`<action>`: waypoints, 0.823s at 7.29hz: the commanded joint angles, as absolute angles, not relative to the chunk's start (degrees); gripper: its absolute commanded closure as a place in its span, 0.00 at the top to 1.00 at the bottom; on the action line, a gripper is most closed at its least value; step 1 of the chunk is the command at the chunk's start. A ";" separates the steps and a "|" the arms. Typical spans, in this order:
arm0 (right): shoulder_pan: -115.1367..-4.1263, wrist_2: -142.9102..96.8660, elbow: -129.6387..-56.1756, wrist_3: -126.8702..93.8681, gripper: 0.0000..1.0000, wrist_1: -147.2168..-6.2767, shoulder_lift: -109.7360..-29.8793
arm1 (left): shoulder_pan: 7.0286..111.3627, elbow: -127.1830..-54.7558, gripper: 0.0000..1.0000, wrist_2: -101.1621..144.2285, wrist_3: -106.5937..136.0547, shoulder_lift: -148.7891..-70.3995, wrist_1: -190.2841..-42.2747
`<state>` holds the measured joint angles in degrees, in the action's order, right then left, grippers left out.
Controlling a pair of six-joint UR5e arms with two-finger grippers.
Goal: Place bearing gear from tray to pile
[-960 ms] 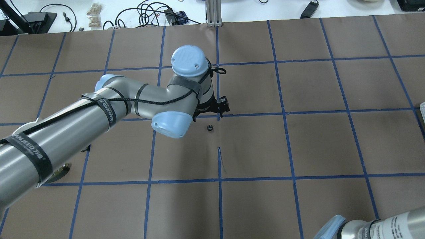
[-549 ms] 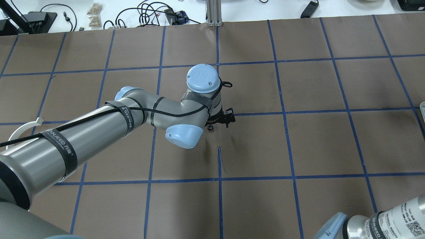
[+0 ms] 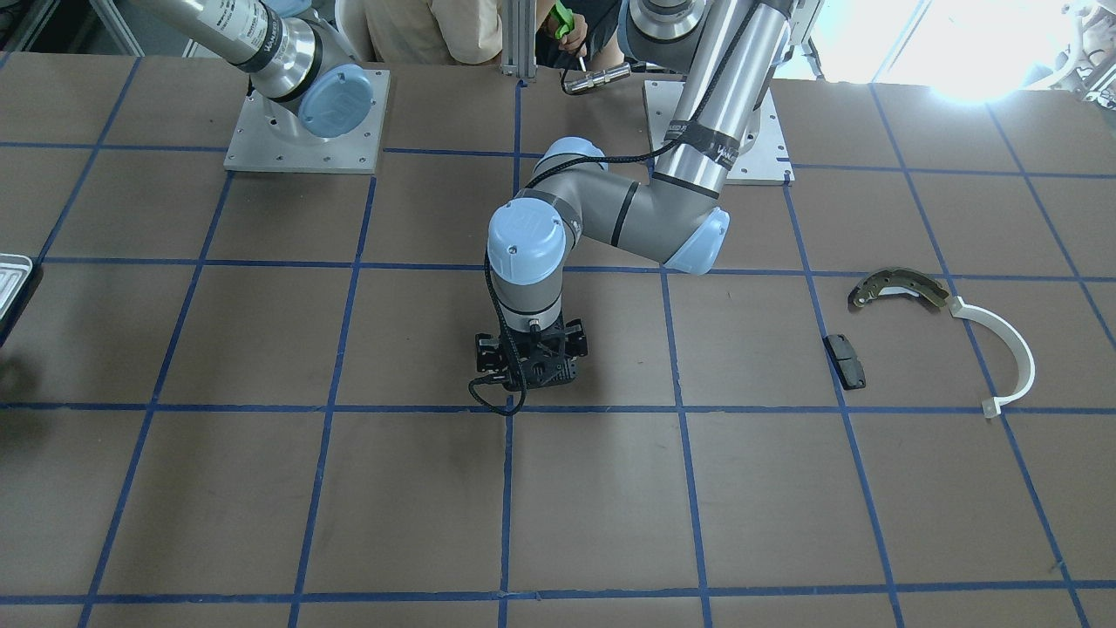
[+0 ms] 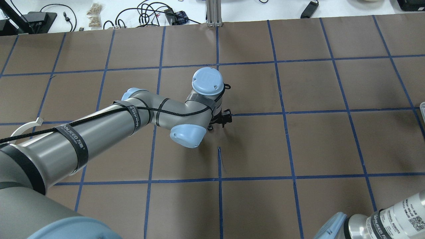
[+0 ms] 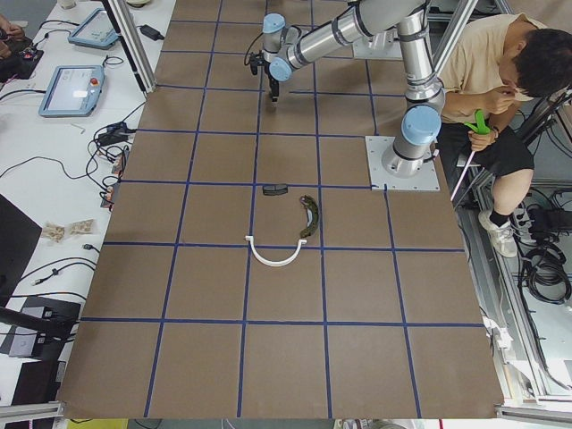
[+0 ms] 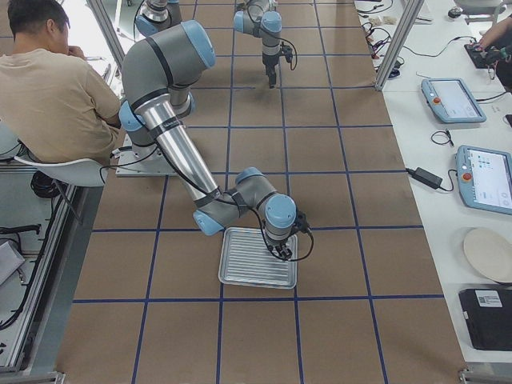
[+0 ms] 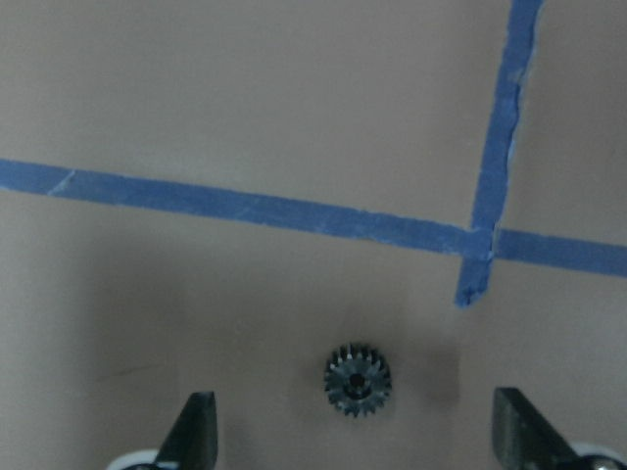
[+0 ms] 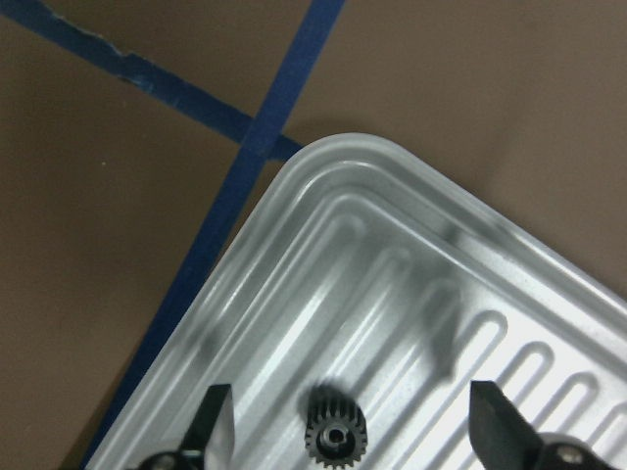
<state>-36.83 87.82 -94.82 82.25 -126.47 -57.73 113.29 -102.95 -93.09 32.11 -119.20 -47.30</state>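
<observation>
- Over mid-table, the left arm (image 3: 610, 209) bends at the elbow, wrist vertical; left gripper (image 7: 355, 431) aims down, fingers spread either side of a bearing gear (image 7: 358, 379), apart from it
- right gripper (image 8: 351, 401), also released, hangs over the tray (image 8: 392, 245) corner
- pile (image 3: 898, 288) lies at 3 o'clock from the left gripper in the front-facing view, well apart
- both gears lie flat, bores upward; the second gear (image 8: 335, 436) rests on the tray ribs

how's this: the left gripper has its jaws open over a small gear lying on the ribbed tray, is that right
Not quite. The left gripper has its jaws open over a small gear, but that gear lies on the brown table paper beside a blue tape crossing, not on the ribbed tray. The left wrist view shows it.
</observation>
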 commanded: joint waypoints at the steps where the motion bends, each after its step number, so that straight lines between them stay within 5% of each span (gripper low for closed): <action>1: -36.83 88.06 -94.83 84.18 0.69 -126.47 -57.13 | 113.29 -101.95 0.88 -93.52 32.52 -119.71 -47.55; 3: -36.83 91.21 -94.83 86.39 0.64 -126.39 -56.87 | 113.29 -103.01 0.77 -92.99 31.91 -119.44 -47.90; 4: -36.83 91.32 -94.83 86.66 0.59 -126.39 -56.87 | 113.20 -102.92 0.62 -92.81 31.73 -119.44 -47.90; 6: -36.83 92.80 -94.75 86.84 0.18 -126.39 -57.13 | 113.20 -103.09 0.17 -93.07 31.64 -119.27 -47.81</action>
<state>-36.83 91.60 -94.82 86.67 -126.39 -57.01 113.21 -102.95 -92.87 31.71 -119.40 -47.88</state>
